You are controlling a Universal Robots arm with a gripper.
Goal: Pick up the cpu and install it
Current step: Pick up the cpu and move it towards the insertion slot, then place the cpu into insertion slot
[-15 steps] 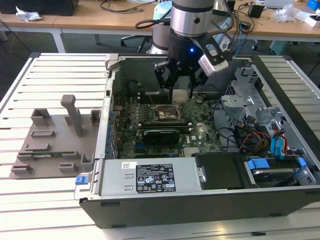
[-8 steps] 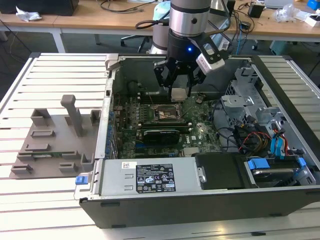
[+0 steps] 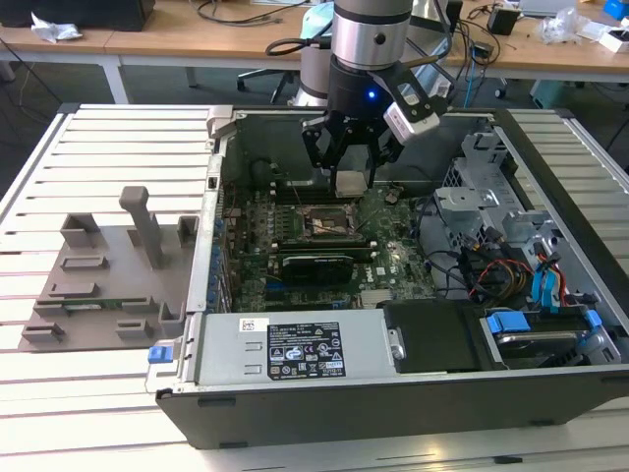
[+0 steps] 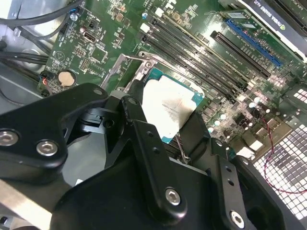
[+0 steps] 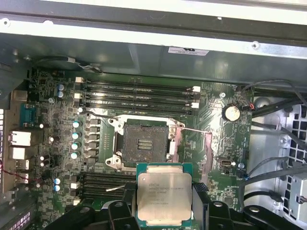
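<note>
I see my gripper (image 3: 351, 167) hanging over the open computer case (image 3: 413, 393), pinching the cpu (image 3: 350, 184) flat between its fingers, above the green motherboard (image 3: 393, 256) and near the dark socket (image 3: 329, 224). The grey fixture plate (image 3: 98, 285) sits on the slatted table (image 3: 98, 138), at the exterior view's left.

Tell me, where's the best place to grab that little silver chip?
By two opposite thin edges, coming straight down from above. The chip is flat and thin with its silver face up, and the gripper holds it that way.
</note>
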